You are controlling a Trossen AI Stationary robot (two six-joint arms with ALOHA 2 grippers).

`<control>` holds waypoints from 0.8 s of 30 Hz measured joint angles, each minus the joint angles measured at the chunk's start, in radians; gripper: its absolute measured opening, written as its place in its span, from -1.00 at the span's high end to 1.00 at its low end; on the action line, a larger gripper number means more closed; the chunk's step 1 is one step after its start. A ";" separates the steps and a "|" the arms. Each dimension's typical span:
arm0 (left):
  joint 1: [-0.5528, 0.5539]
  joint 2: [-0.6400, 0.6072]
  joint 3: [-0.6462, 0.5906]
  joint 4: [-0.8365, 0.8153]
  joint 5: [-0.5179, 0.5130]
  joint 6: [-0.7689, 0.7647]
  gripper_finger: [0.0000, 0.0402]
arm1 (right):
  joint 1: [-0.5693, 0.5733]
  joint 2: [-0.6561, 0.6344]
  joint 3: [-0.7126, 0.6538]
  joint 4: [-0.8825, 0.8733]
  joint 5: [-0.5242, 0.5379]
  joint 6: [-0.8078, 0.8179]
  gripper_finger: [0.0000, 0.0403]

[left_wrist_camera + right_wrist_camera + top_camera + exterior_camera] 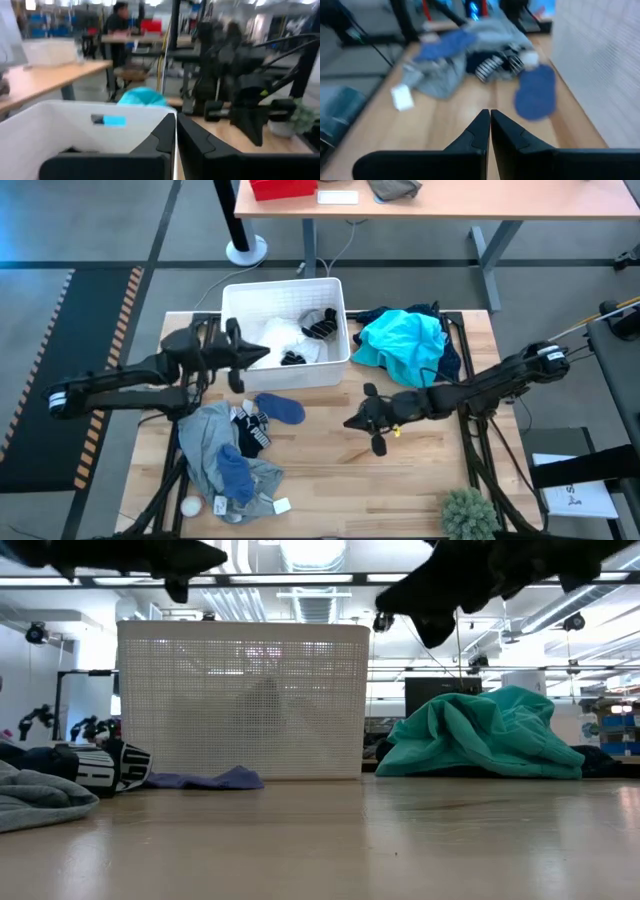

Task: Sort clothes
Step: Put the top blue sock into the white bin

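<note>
A white basket (290,372) at the table's far middle holds white cloth (278,340) and dark socks (320,325). A teal garment (402,342) lies on navy cloth to its right. A grey garment (215,448) with blue pieces, a blue cloth (280,408) and dark striped socks (248,430) lie at the near left. My left gripper (266,355) is shut and empty above the basket's left part. My right gripper (348,422) is shut and empty above bare wood, mid table.
A small white ball (190,506) lies by the near left edge. A green plant (470,515) stands at the near right corner. Bare wood (330,480) lies at the near middle. A person (117,22) shows at a bench beyond the table.
</note>
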 joint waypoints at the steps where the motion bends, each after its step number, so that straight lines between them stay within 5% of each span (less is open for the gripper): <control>1: -0.014 -0.019 -0.030 0.042 0.000 -0.004 0.99 | 0.000 0.000 -0.024 0.058 -0.011 0.003 1.00; 8: -0.074 -0.128 -0.184 0.189 0.001 -0.010 1.00 | 0.000 0.000 -0.116 0.201 -0.016 0.046 1.00; 24: -0.087 -0.146 -0.248 0.194 0.014 -0.021 1.00 | -0.009 0.000 -0.121 0.260 -0.024 0.055 1.00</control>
